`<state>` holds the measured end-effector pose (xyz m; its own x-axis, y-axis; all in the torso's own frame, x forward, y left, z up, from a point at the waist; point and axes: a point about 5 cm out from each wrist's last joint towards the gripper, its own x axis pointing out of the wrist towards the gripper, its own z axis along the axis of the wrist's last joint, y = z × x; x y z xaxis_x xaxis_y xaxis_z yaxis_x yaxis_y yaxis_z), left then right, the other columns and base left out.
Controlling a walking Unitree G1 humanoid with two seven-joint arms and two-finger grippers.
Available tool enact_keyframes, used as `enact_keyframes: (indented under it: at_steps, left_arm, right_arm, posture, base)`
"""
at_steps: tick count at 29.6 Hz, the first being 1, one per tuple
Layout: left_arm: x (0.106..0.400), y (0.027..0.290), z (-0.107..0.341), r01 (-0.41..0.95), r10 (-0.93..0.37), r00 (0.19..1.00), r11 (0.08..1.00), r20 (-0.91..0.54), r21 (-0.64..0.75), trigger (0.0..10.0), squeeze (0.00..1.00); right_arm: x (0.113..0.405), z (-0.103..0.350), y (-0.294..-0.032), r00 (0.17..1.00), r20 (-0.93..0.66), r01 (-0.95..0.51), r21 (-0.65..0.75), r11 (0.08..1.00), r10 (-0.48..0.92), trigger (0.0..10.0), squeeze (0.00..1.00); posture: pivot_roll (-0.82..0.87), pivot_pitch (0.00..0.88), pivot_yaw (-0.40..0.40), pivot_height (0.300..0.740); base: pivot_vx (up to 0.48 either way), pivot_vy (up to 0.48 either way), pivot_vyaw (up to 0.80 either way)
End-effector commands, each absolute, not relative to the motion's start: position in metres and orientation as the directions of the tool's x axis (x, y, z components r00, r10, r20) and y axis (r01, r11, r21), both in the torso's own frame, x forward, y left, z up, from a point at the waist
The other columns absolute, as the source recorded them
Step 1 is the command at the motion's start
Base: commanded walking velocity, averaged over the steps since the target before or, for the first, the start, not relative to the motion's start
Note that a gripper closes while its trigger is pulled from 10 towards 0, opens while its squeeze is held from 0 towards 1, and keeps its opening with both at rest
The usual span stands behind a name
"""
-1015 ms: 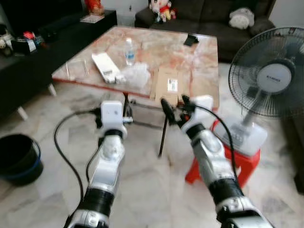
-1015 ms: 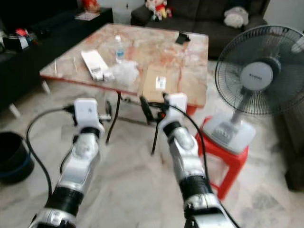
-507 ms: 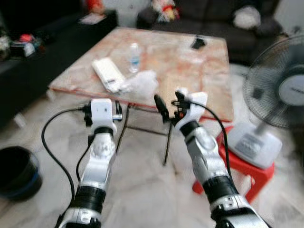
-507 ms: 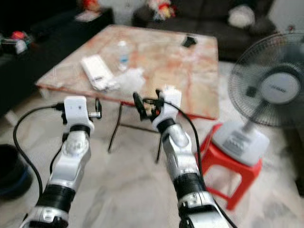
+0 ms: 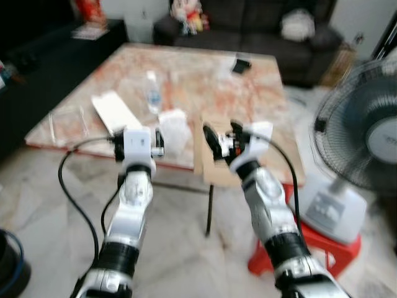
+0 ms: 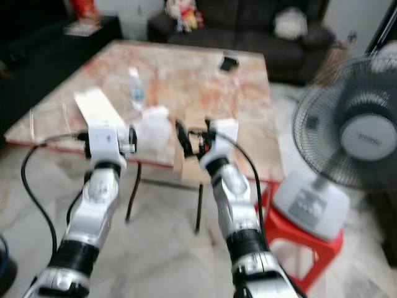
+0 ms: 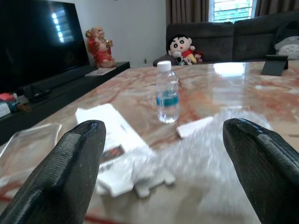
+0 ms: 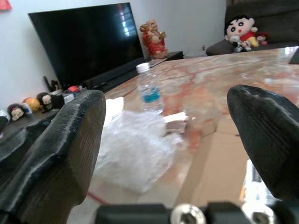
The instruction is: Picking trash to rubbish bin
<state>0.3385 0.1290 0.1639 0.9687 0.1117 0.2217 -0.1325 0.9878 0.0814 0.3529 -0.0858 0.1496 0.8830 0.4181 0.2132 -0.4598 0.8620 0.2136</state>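
Crumpled clear plastic wrap [image 8: 135, 151]: bunched, lying at the table's near edge, beside the cardboard.
Clear plastic water bottle with white cap and blue label [image 7: 167, 92]: upright, further in from the near edge, behind the wrap.
Flat brown cardboard sheet with a white label [image 8: 219, 161]: lying flat at the near edge, overhanging it slightly.
Long white flat box [image 5: 114, 113]: lying flat towards the table's left side.
Clear plastic tray [image 5: 66, 120]: at the near left corner.
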Motion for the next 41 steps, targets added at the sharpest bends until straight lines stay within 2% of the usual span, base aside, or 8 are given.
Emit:
enact_keyframes:
  at_steps: [1, 17, 33, 37, 40, 41]
  left_arm:
    - [0.338, 0.117, 0.171, -0.103, 0.077, 0.967, 0.990, 0.244, 0.098, 10.0, 0.00]
    - [0.336, 0.115, 0.184, -0.102, 0.065, 0.954, 0.989, 0.294, 0.111, 10.0, 0.00]
    - [0.325, 0.105, 0.205, -0.001, -0.024, 0.957, 0.997, 0.290, 0.083, 10.0, 0.00]
    - [0.327, 0.104, 0.206, 0.016, -0.044, 0.966, 0.994, 0.255, 0.108, 10.0, 0.00]
    - [0.340, 0.099, 0.198, 0.058, -0.076, 0.989, 0.988, 0.125, 0.141, 10.0, 0.00]
    - [0.340, 0.099, 0.198, 0.058, -0.076, 0.989, 0.988, 0.125, 0.141, 10.0, 0.00]
  right_arm:
    - [0.354, 0.153, -0.097, 0.893, 0.229, -0.433, 0.207, 0.877, 0.387, 10.0, 0.00]
    - [0.353, 0.151, -0.094, 0.889, 0.225, -0.444, 0.207, 0.872, 0.399, 10.0, 0.00]
    - [0.352, 0.151, -0.095, 0.886, 0.222, -0.450, 0.203, 0.870, 0.407, 10.0, 0.00]
    - [0.352, 0.151, -0.095, 0.885, 0.221, -0.453, 0.203, 0.868, 0.410, 10.0, 0.00]
    - [0.351, 0.151, -0.093, 0.881, 0.220, -0.461, 0.206, 0.863, 0.418, 10.0, 0.00]
    - [0.351, 0.151, -0.093, 0.881, 0.220, -0.461, 0.206, 0.863, 0.418, 10.0, 0.00]
  posture:
    - [-0.07, 0.019, -0.030, 0.740]
    - [-0.07, 0.006, -0.033, 0.740]
    - [-0.06, 0.028, -0.050, 0.740]
    - [-0.06, 0.030, -0.053, 0.740]
    - [-0.06, 0.035, -0.060, 0.740]
    - [-0.06, 0.035, -0.060, 0.740]
  base:
    - [0.472, 0.000, 0.00]
    - [0.470, 0.000, 0.00]
    - [0.000, 0.000, 0.00]
    - [0.000, 0.000, 0.00]
    - [0.000, 0.000, 0.00]
    - [0.000, 0.000, 0.00]
